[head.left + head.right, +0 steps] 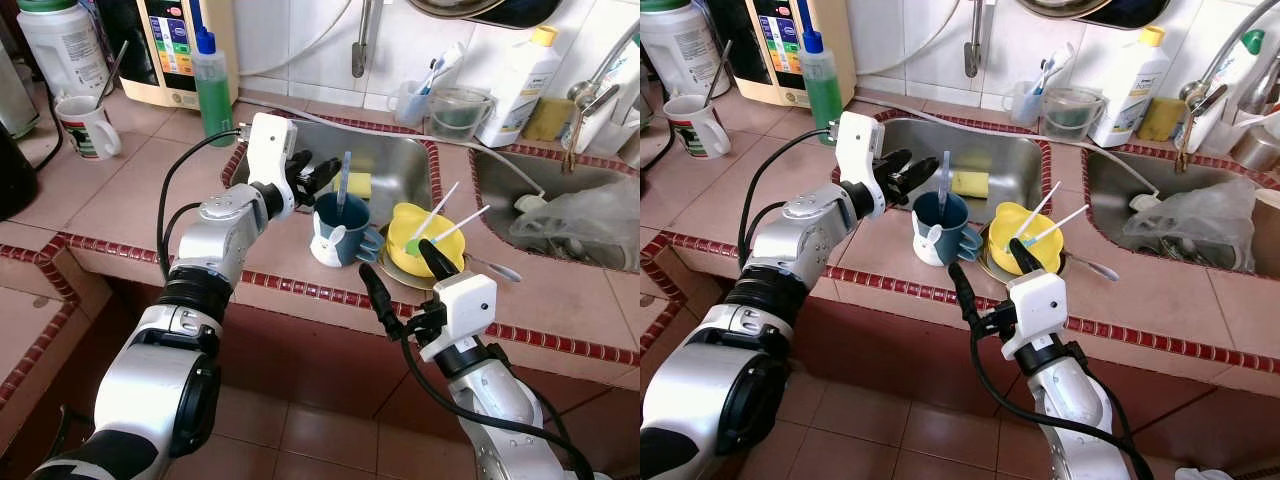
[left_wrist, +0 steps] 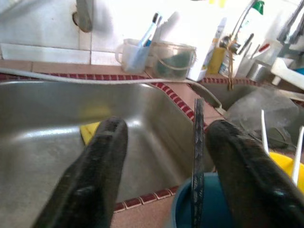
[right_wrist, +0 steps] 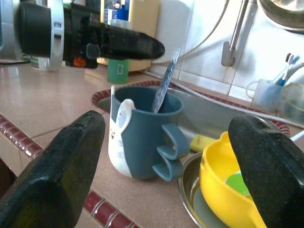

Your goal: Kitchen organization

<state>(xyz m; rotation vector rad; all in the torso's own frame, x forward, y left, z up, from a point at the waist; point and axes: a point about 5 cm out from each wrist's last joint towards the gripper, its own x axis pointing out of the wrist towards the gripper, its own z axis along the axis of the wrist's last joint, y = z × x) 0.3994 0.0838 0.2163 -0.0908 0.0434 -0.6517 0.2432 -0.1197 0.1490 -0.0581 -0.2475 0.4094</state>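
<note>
Two utensils (image 1: 447,213) in yellow bowl (image 1: 425,240), ends hidden

Blue mug (image 1: 338,232) with white animal face. Yellow bowl (image 1: 424,240) holding a green piece and white sticks. Yellow sponge (image 1: 358,185) in the steel-grey sink (image 1: 400,165). Counter (image 1: 130,170) of pinkish tiles, dark red mosaic along its front edge. Green bottle (image 1: 212,85), blue cap.

Blue mug (image 1: 340,232) upright on tiled counter, utensil (image 1: 343,183) standing inside; yellow bowl (image 1: 425,240) at its 3 o'clock, holding two white sticks (image 1: 447,212).
</note>
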